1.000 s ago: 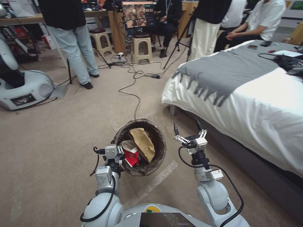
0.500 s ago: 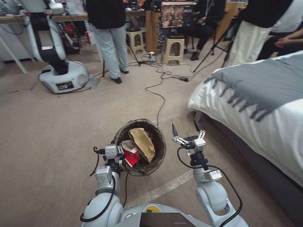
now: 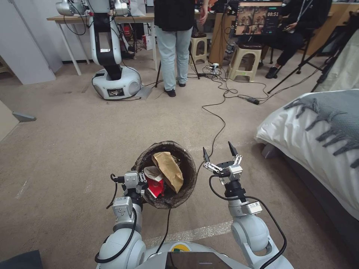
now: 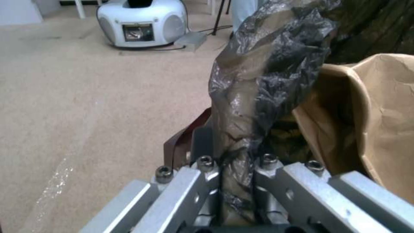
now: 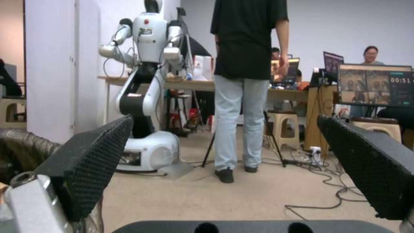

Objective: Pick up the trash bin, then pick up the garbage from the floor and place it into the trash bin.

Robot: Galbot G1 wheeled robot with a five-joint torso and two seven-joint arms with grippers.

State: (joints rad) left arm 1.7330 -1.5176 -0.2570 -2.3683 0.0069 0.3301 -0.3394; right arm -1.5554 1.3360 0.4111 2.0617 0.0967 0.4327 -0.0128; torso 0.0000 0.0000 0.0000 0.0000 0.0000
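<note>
The left end effector (image 3: 141, 182) is clenched on the near-left rim of the bin (image 3: 186, 158), its fingers (image 4: 202, 145) pinching the dark liner bag (image 4: 267, 74) folded over that rim; the bin hangs at the end of the left arm, above the carpet (image 3: 74, 149). Inside the bin lie a flat brown paper bag (image 3: 168, 170), leaning across the middle, and a red-and-white wrapper (image 3: 154, 182) against the side nearest the left end effector. The right end effector (image 3: 217, 152) is released, its two black fingertips spread wide and pointing away from the robot, holding nothing; it stands just beside the bin's right rim without touching it. A black cable (image 3: 215, 129) runs over the carpet from beyond the bin toward the stools (image 3: 245, 61) at the far side. The bed (image 3: 318, 142), with a grey fringed blanket (image 3: 336, 119), bounds the space on the right, its corner near the right arm. To the left and ahead the carpet lies open as far as another white robot (image 3: 110, 48), a standing person (image 3: 174, 41) and a bench (image 3: 127, 18) along the far wall.
</note>
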